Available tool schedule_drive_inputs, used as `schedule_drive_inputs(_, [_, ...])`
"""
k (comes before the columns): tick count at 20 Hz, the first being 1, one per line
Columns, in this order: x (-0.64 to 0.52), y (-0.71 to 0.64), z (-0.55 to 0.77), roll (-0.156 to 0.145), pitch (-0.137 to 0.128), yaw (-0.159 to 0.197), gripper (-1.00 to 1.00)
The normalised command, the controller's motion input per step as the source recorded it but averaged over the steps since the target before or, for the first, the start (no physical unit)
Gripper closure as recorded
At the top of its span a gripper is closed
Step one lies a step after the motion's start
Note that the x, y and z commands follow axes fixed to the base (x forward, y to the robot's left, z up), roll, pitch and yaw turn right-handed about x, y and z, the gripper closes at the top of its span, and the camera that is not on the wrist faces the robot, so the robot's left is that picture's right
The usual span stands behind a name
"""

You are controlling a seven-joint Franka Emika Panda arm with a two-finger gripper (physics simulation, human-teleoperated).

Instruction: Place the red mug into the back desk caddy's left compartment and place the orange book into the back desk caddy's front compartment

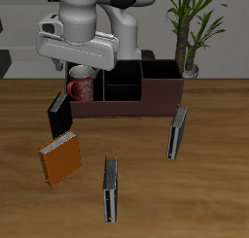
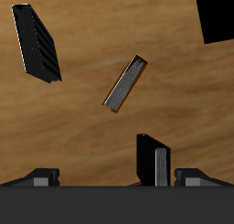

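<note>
— Hovering over one end of the back desk caddy [image 1: 146, 102], the gripper [image 1: 74, 69] points down. Can you read its state?

— Yes. In the wrist view the fingers [image 2: 41, 176] are set wide apart, with nothing between them. Claw state: wide, no load.

— Item directly below the claw?

— The red mug [image 1: 81, 84]. It stands upright inside the left compartment [image 1: 74, 104], the narrow end section of the caddy. Its rim is just under the fingertips. I cannot tell whether they touch.

— Next section along?

— The front compartment [image 1: 122, 90], in the middle of the caddy, with a low front wall. Its interior is dark, and no object shows in it.

— Location of the orange book [image 1: 60, 156]?

— On the table, well apart from the caddy and nearer the table's front edge. Its orange cover faces the exterior camera. A black book [image 1: 60, 114] stands between it and the caddy.

— Other items?

— Two grey-black books stand on edge: one [image 1: 112, 188] near the front edge, one [image 1: 175, 132] just in front of the caddy's other end. A potted plant [image 1: 187, 28] stands behind that end.
</note>
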Motion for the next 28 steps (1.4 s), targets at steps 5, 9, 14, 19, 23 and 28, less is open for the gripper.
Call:
schedule_drive_inputs(5, [0.33, -0.33, -0.02, -0.032, -0.003, -0.018, -1.0])
schedule_drive_inputs(9, [0.36, -0.25, -0.02, 0.028, -0.002, -0.013, -1.0])
schedule_drive_inputs(14, [0.22, -0.15, -0.06, 0.002, -0.007, -0.012, -1.0])
schedule_drive_inputs(19, [0.22, -0.17, -0.2, -0.002, 0.013, -0.047, -1.0])
schedule_drive_inputs(23, [0.08, -0.11, -0.19, -0.012, -0.047, -0.026, -1.0])
schedule_drive_inputs(28, [-0.01, 0.12, -0.17, 0.028, -0.04, -0.032, -1.0])
